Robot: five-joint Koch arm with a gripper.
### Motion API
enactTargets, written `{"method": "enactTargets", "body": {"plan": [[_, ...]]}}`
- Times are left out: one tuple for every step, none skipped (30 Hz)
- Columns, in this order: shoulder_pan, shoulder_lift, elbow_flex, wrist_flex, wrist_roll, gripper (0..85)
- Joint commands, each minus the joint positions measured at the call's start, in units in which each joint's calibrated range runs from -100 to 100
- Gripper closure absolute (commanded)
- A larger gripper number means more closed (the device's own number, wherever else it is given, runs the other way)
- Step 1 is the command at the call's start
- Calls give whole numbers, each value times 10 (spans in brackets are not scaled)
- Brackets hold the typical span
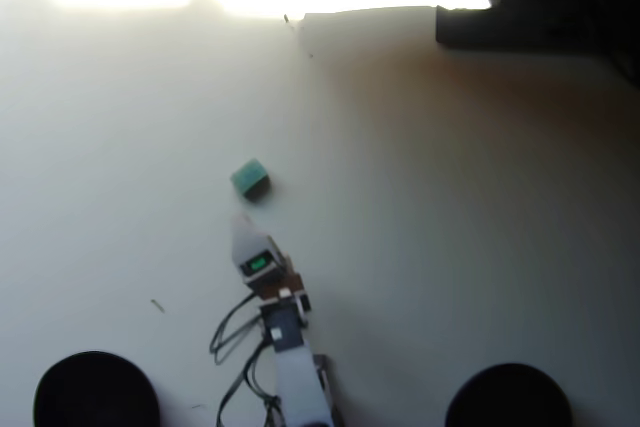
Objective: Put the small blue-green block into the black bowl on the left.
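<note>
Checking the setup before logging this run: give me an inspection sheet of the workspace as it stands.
Surface: pale table, glare along the top edge.
Job's things: small blue-green block on the table, free; black bowl lower left, block not in it.
Clutter: second black bowl lower right; small speck.
Gripper: gripper just below the block; open or shut cannot be told.
Cables: black wires looping beside the arm.
Surroundings: dark equipment at top right.

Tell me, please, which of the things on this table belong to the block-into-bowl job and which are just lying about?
Part of the job:
- small blue-green block
- black bowl at the overhead view's lower left
- gripper, near the block

Just lying about:
- second black bowl, lower right
- dark equipment along the top edge
</note>
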Motion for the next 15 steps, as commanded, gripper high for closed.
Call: {"method": "enactTargets", "body": {"plan": [[12,57,70,-38,-8,367],[16,83,97,-56,-9,365],[17,106,122,-72,-9,364],[19,127,149,-90,-10,361],[19,155,180,-107,-12,359],[19,183,207,-119,-12,359],[18,210,233,-129,-12,357],[18,234,257,-142,-10,359],[18,255,279,-151,-7,359],[18,270,293,-153,-6,361],[18,284,304,-152,-5,363],[18,297,316,-153,-5,363],[18,308,326,-156,-6,364],[17,316,332,-158,-7,363],[15,322,338,-164,-9,363]]}}
